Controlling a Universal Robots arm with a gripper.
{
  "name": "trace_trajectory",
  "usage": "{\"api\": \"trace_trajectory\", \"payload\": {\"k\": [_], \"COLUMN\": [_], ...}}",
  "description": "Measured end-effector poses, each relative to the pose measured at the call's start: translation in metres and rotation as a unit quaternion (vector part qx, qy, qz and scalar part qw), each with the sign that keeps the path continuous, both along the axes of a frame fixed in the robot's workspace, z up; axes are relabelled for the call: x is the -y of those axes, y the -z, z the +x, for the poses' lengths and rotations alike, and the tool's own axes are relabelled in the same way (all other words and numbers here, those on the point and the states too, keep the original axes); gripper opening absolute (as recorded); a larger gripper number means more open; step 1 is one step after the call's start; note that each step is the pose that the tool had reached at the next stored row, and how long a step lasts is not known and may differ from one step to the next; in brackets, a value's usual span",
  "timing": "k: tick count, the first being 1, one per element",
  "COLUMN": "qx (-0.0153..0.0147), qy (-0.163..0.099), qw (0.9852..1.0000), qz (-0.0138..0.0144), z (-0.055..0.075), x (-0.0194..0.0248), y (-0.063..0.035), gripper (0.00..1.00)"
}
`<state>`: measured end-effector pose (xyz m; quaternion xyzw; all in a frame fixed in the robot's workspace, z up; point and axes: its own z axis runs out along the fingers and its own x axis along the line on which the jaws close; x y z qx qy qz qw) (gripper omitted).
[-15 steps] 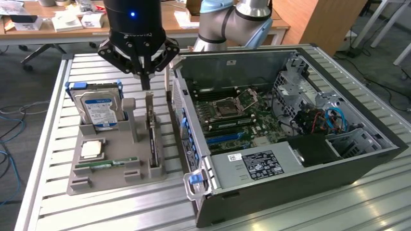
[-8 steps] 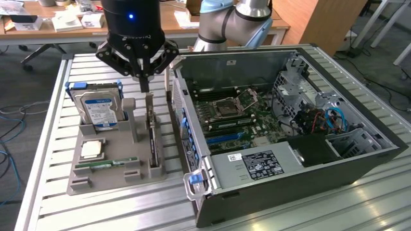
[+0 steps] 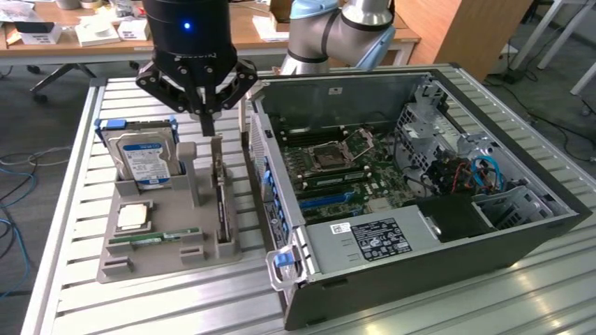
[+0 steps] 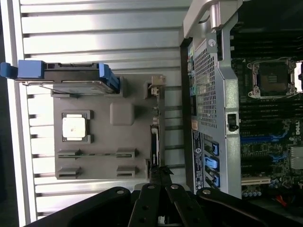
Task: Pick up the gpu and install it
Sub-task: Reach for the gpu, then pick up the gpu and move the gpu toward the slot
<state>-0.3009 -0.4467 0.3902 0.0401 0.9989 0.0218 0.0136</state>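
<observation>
Our hand [image 3: 206, 130] hangs with its fingers drawn together, gripping nothing that we can make out. To pick well, we judge it must open slightly, centre over the thin top edge of the graphics card [image 3: 222, 202] and come straight down, squeezing squarely. That card stands on edge just below the hand, slotted in the grey tray [image 3: 158, 255] on the worktop [image 3: 70, 293].
</observation>
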Motion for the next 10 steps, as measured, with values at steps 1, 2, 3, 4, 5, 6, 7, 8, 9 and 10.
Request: {"api": "trace_trajectory", "payload": {"k": [1,2,3,4,5,6,7,8,9,10], "qx": [0.0000,0.0000,0.0000,0.0000,0.0000,0.0000,0.0000,0.0000,0.0000,0.0000], "qy": [0.000,0.000,0.000,0.000,0.000,0.000,0.000,0.000,0.000,0.000], "qw": [1.0000,1.0000,1.0000,1.0000,1.0000,1.0000,1.0000,1.0000,1.0000,1.0000], "qz": [0.0000,0.0000,0.0000,0.0000,0.0000,0.0000,0.0000,0.0000,0.0000,0.0000], "z": [-0.0005,-0.0009,-0.0012,-0.0014,-0.0015,-0.0015,-0.0016,-0.0016,-0.0016,-0.0016], "x": [0.0000,0.0000,0.0000,0.0000,0.0000,0.0000,0.0000,0.0000,0.0000,0.0000], "y": [0.0000,0.0000,0.0000,0.0000,0.0000,0.0000,0.0000,0.0000,0.0000,0.0000], "gripper": [0.11,0.11,0.11,0.11,0.11,0.11,0.11,0.11,0.11,0.11]}}
